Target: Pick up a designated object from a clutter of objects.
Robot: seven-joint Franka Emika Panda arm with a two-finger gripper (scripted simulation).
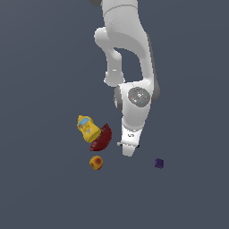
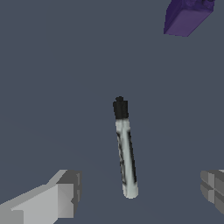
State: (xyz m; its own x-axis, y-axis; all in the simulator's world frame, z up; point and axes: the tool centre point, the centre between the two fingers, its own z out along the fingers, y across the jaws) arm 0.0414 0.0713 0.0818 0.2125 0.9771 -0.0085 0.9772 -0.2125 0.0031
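Big white robot arm (image 1: 127,49), round smooth parts, grey rings at the joints, speckled grey cap, white claw (image 2: 140,192) with blocky grey fingertips (image 2: 70,186)

A plain, flat, dark blue-grey floor (image 1: 40,188) fills both views from edge to edge, evenly lit and unmarked, with only faint shadows.

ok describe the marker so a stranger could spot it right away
It lies on the grey floor between the open gripper's fingers, apart from the purple cube. The marker is the slimmest thing: pale grey-white with a black end.
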